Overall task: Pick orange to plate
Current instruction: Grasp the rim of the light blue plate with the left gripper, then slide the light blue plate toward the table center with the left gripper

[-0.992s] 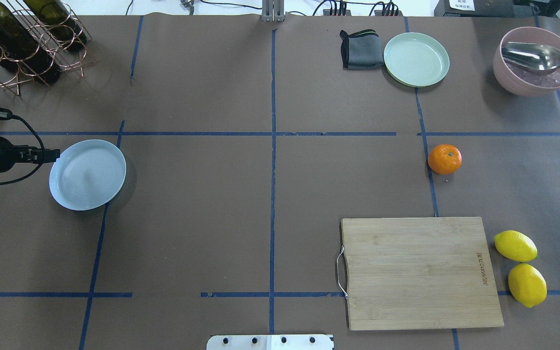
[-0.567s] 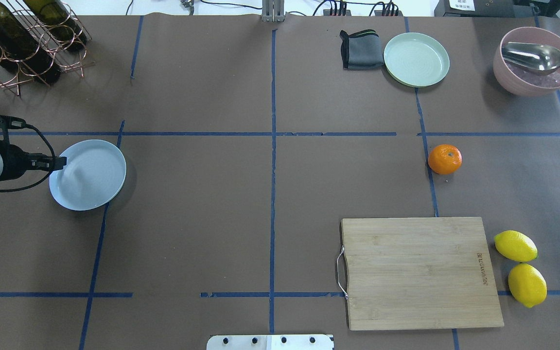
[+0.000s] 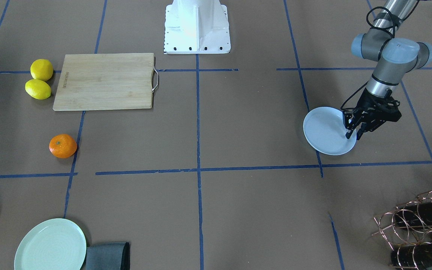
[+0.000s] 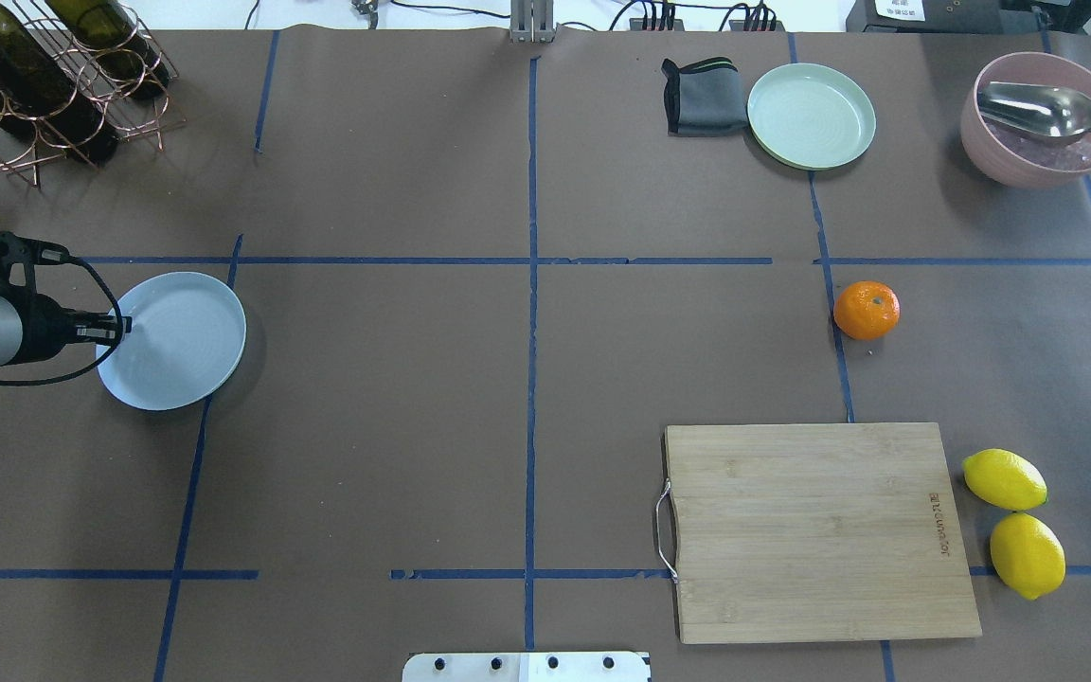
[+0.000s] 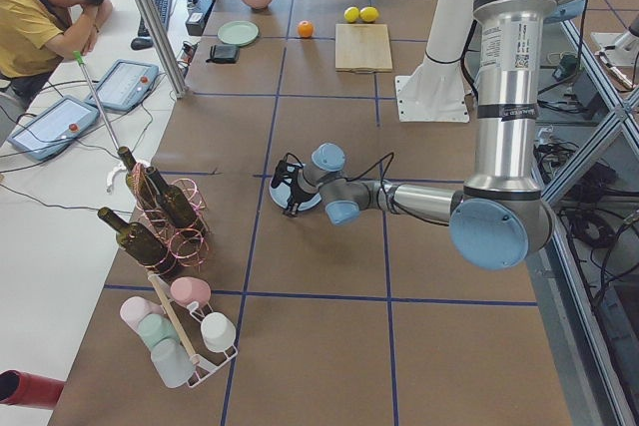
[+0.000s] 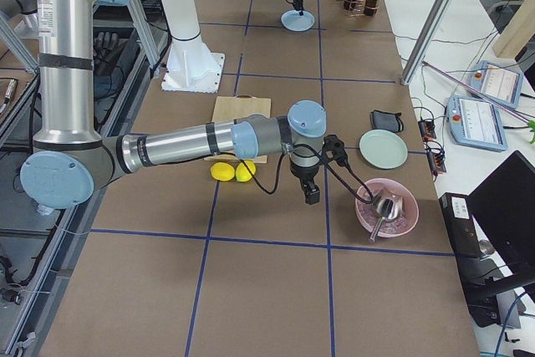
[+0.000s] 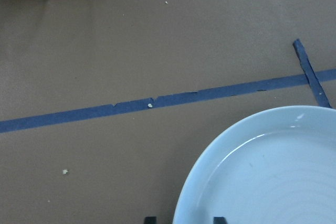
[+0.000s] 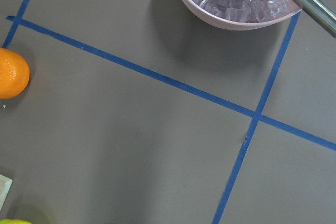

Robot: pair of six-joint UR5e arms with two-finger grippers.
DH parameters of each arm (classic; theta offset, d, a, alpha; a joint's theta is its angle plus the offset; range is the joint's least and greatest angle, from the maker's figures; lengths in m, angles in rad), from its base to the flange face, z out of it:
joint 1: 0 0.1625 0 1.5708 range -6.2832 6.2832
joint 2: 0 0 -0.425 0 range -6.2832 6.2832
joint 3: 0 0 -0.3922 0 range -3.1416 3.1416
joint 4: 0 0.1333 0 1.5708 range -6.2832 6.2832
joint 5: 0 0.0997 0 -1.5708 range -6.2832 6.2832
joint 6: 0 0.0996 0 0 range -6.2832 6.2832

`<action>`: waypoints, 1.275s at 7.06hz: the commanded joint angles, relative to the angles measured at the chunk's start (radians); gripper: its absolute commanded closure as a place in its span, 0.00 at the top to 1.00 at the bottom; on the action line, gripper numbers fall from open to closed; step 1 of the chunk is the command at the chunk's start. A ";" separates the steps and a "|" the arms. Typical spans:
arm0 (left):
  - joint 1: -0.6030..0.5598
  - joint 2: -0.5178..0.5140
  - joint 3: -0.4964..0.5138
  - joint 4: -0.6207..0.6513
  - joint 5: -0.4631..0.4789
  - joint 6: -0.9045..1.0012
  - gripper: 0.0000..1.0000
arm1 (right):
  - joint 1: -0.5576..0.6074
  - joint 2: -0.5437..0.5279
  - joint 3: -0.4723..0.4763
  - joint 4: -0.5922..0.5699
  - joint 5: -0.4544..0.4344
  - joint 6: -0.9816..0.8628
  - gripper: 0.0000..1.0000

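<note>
The orange (image 4: 867,310) sits alone on the brown table, right of centre on a blue tape line, and shows at the left edge of the right wrist view (image 8: 10,73). The pale bluish-white plate (image 4: 186,341) lies far to the left. My left gripper (image 4: 124,327) is open at the plate's left rim (image 3: 326,131), one fingertip inside the rim and one outside it (image 7: 184,220). My right gripper (image 6: 311,196) hangs over bare table between the orange and the pink bowl; I cannot tell whether it is open or shut.
A wooden cutting board (image 4: 820,530) lies near the orange, with two lemons (image 4: 1004,478) at its right. At the back right are a mint-green plate (image 4: 811,116), a grey cloth (image 4: 702,95) and a pink bowl (image 4: 991,156) holding ice and a scoop. A bottle rack (image 4: 34,76) stands back left.
My left gripper has moved right and slightly toward the robot, from just outside the plate's left edge to straddling its rim. The orange and the plate have not moved.
</note>
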 commanded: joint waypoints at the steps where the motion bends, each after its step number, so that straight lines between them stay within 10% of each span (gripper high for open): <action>1: 0.000 -0.003 -0.013 0.000 -0.006 0.009 0.00 | 0.001 0.000 0.000 0.000 0.000 0.000 1.00; 4: -0.006 -0.053 -0.125 0.031 -0.083 -0.001 0.00 | 0.002 0.000 0.000 0.000 0.000 0.000 1.00; 9: 0.166 -0.507 -0.046 0.364 0.022 -0.306 0.00 | 0.004 0.000 0.001 0.000 0.000 0.000 1.00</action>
